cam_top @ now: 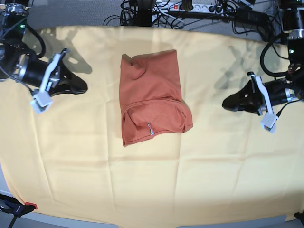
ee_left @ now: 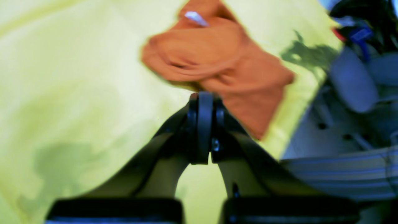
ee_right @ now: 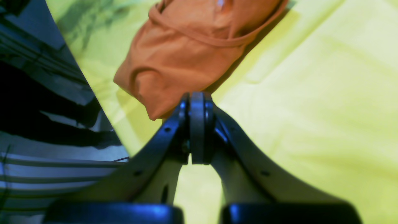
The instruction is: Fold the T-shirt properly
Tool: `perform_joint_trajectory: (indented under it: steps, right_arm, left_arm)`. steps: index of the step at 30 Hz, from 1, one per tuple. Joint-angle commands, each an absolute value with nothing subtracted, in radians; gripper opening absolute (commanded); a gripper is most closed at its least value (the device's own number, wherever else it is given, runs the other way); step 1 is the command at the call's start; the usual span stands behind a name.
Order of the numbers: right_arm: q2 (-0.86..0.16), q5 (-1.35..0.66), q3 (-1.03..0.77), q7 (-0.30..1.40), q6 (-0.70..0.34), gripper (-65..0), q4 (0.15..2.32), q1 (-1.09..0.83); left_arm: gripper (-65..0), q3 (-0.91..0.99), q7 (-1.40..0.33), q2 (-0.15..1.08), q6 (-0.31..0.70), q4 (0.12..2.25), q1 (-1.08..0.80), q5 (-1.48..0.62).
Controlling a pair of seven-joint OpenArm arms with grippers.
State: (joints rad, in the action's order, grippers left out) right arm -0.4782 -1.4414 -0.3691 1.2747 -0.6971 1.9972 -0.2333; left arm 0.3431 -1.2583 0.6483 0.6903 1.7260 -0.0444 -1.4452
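Note:
The rust-orange T-shirt lies folded into a rough rectangle in the middle of the pale yellow cloth, its white tag showing near its front edge. It also shows in the left wrist view and the right wrist view. My left gripper is shut and empty, hovering to the right of the shirt, apart from it; its jaws are pressed together in the left wrist view. My right gripper is shut and empty, to the left of the shirt; its jaws are together in the right wrist view.
The pale yellow cloth covers the whole table. Cables and a power strip lie behind the back edge. A clamp sits at the front left corner. My arms reach in at the far left and far right.

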Motion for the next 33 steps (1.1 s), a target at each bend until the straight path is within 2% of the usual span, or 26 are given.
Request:
perform_joint_trajectory:
  steps: [1,9,17,24,27,33]
  right_arm:
    - [-0.493,-1.484,-0.413,1.276,-0.698,-65.0,2.022,-0.235]
    - [-0.493,-1.484,-0.695,1.329,-0.698,-65.0,2.125,-0.458]
    - [-0.450,-1.484,-0.928,1.322,-0.698,-65.0,2.197,-0.717]
    - [-0.382,-1.484,-0.962,1.368,-0.698,-65.0,2.197,-0.905]
    - [-0.368,-1.484,-0.961,1.396,-0.698,-65.0,2.196,-0.981]
    - [-0.343,-1.484,-0.925,1.396,-0.698,-65.0,2.146,-1.137]
  left_arm:
    - [-65.0,0.374,-1.252,0.665,0.698,1.769,-0.060,-1.484]
    - [-65.0,0.508,-1.278,0.665,0.698,2.067,-0.305,-1.484]
    - [-65.0,0.647,-1.287,0.664,0.698,2.230,-0.569,-1.484]
    - [-65.0,0.691,-1.396,0.601,0.685,2.313,-0.804,-1.484]
    - [-65.0,0.691,-1.396,0.556,0.664,2.327,-0.899,-1.484]
    - [-65.0,0.687,-1.396,0.444,0.698,2.292,-1.107,-1.446]
